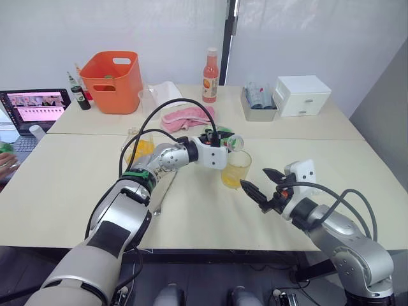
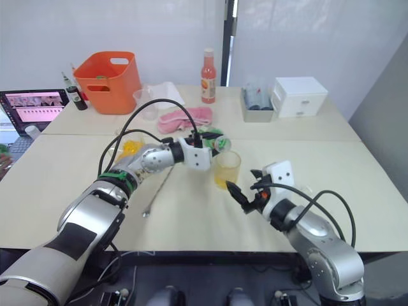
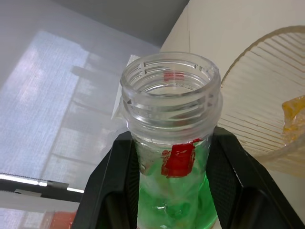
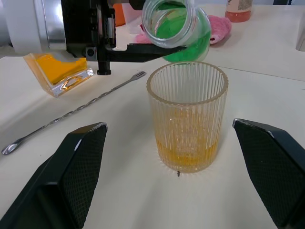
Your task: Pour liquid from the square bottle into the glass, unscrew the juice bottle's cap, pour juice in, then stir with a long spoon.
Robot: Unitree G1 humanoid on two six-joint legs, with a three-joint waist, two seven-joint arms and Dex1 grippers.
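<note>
The glass (image 4: 187,117) stands upright on the desk (image 1: 357,159) and serves as the reference point. A shallow layer of yellow-orange liquid (image 4: 189,156) lies at its bottom.

The left pincer (image 3: 171,191) is clenched on the neck of the juice bottle (image 4: 183,28), one black finger on each side. The bottle is tipped steeply, its open mouth just above the glass rim on the side away from the robot. The cap is off the threaded neck. Green juice (image 3: 183,202) sits inside the bottle; whether any is leaving the mouth cannot be told. The bottle body is mostly hidden behind the pincer housing in the head views.

The right pincer (image 1: 262,183) is released, fingers spread wide, just beside the glass on the robot's right and apart from it.

The square bottle (image 4: 59,69) stands left of the glass, partly covered by the left arm and its cables. The long spoon (image 4: 71,113) lies flat on the desk between the square bottle and the glass, toward the robot, its bowl end pointing away from the glass.

Beyond the glass lie a pink cloth (image 1: 186,117), an orange-red bottle (image 1: 211,75), an orange basket (image 1: 113,81), a grey tray (image 1: 258,102) and a white drawer box (image 1: 301,95). A laptop (image 1: 35,108) sits far left, cut off by the frame edge.
</note>
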